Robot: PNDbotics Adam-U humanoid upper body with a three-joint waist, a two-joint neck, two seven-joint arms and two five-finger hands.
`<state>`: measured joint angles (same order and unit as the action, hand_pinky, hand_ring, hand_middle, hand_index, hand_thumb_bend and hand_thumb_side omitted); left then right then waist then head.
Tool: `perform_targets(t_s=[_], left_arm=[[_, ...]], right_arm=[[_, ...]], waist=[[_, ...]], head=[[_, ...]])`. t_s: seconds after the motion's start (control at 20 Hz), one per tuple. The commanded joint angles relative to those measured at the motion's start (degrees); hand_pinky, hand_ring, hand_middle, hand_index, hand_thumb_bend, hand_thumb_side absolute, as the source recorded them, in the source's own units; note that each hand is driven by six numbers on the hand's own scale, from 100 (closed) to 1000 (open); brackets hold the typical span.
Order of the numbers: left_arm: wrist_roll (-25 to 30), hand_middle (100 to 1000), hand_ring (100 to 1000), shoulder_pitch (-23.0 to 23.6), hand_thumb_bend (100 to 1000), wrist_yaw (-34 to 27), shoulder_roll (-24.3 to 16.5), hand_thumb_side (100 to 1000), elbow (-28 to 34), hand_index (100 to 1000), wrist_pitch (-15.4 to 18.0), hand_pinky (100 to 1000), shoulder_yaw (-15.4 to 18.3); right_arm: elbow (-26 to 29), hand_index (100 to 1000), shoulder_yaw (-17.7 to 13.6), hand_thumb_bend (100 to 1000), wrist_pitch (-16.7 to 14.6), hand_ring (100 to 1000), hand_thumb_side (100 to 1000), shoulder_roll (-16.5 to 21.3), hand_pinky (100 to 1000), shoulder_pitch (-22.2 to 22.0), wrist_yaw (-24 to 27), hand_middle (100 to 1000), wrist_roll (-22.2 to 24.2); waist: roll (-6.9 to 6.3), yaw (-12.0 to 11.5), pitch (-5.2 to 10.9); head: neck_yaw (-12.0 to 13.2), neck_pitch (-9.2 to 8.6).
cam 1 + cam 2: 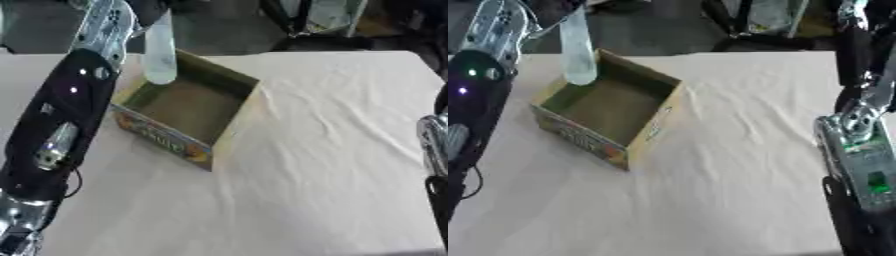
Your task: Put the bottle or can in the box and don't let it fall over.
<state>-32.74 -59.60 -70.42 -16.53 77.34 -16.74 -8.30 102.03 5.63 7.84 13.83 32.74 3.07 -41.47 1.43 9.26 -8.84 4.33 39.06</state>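
A pale, translucent plastic bottle (159,52) hangs base-down over the far left corner of an open cardboard box (229,127) with brown walls and a printed, colourful front panel. The bottle's rounded bottom sits at about rim level, overlapping the box's far wall in both views. Whether it has cleared the rim or touches the wall cannot be told. The box rests on a table covered in a wrinkled cream cloth (332,150), turned at an angle to the table's edges, and appears to hold nothing else.

The robot's left arm (66,115), black with silver joints, reaches in from the lower left and up to the top of the bottle. The left hand itself is cut off by the top edge of the picture, so its grip on the bottle cannot be seen. Of the right arm (859,150), the wrist and hand show at the right edge of the right eye's view, well apart from the box.

Judging from this, the bottle is about to be lowered. The risk: it is tall, narrow and close to the corner, so its base could catch the rim and tip, or it could topple if let go before standing flat on the box floor.
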Motion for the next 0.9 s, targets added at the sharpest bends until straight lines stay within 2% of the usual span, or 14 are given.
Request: perform_targets(t_s=[0.05, 0.5, 0.9], left_arm=[[1.45, 100, 100, -1.99, 860, 0.73, 0.16, 1000, -1.61, 1000, 0.25, 100, 0.64], [2.71, 100, 100, -1.27, 836, 2.29, 3.16, 1000, -8.56, 974, 0.28, 100, 0.61], [3.73, 100, 100, 0.68, 807, 3.09, 3.63, 1000, -12.76, 969, -1.00, 100, 0.76]], right_arm=[[1.41, 767, 0.09, 100, -0.15, 721, 528, 0.32, 732, 1.11, 0.21, 781, 0.33], [1.59, 767, 0.72, 100, -0.22, 721, 528, -0.22, 733, 2.14, 0.61, 780, 0.95], [1.31, 766, 0.58, 100, -0.40, 720, 530, 0.09, 733, 1.79, 0.67, 778, 0.55]], waist=[[-0.09, 0.42, 0.58], [-0.26, 1.87, -0.31], [-0.60, 1.29, -0.54]], head=[[0.48, -0.86], [1.38, -1.02], [1.11, -1.21]])
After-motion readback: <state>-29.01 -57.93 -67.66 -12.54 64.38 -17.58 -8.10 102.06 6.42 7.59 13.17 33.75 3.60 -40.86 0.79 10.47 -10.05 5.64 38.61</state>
